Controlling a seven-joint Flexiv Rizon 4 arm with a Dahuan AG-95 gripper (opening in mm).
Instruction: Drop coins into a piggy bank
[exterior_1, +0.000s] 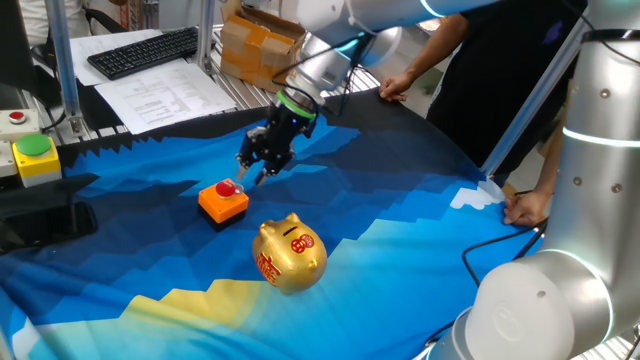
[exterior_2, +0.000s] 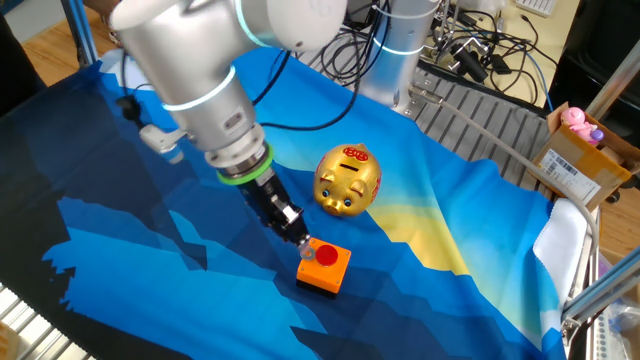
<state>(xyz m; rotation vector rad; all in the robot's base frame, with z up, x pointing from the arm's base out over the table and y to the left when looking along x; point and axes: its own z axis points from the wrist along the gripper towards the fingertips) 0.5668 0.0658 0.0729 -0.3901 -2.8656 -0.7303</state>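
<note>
The gold piggy bank (exterior_1: 290, 256) stands on the blue cloth with its slot facing up; it also shows in the other fixed view (exterior_2: 348, 181). A red button sits on top of an orange square block (exterior_1: 222, 203), left of the pig, and shows in the other fixed view too (exterior_2: 323, 255). My gripper (exterior_1: 243, 178) points down at the block's right edge, its fingertips close to the red button. The fingers are partly open. I cannot tell whether they pinch a coin. The pig is about a hand's width from the gripper.
A green push-button on a yellow box (exterior_1: 36, 155) sits at the left edge. A keyboard (exterior_1: 145, 51), papers and a cardboard box (exterior_1: 258, 45) lie behind the cloth. A person's hands (exterior_1: 527, 208) rest on the table's right side. Cables (exterior_2: 470, 50) lie at the far side.
</note>
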